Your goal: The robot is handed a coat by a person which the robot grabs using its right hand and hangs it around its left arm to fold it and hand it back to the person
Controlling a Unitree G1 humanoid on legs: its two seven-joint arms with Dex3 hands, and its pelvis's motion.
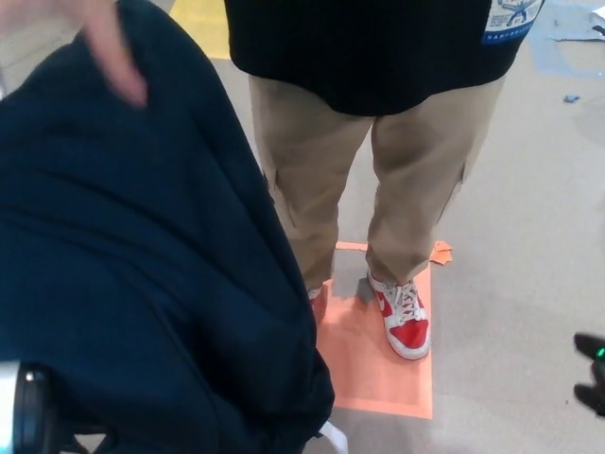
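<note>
The coat fills the left half of your head view. It is a dark navy mass of heavy folds running from the top edge down to the bottom edge. It is draped over the left arm, of which you see only a silver and black section poking out under the cloth at the lower left corner. The left hand is buried under the fabric, so it does not show at all. A small white tag hangs out below the coat's lower edge.

At the top left a person's hand, blurred, rests on the upper part of the coat. The person stands just beside the cloth, facing you, in tan trousers and a black top with a printed badge at its hem. The coat overlaps one trouser leg and hides most of that foot. The other foot, in a red and white sneaker, is planted on an orange mat lying flat on the grey floor.

Your right hand only just shows at the right edge, low down and well apart from the coat, as a couple of black shapes. You cannot tell whether it is spread or closed.

Farther off lie a yellow patch at the top and a small blue scrap at the upper right.
</note>
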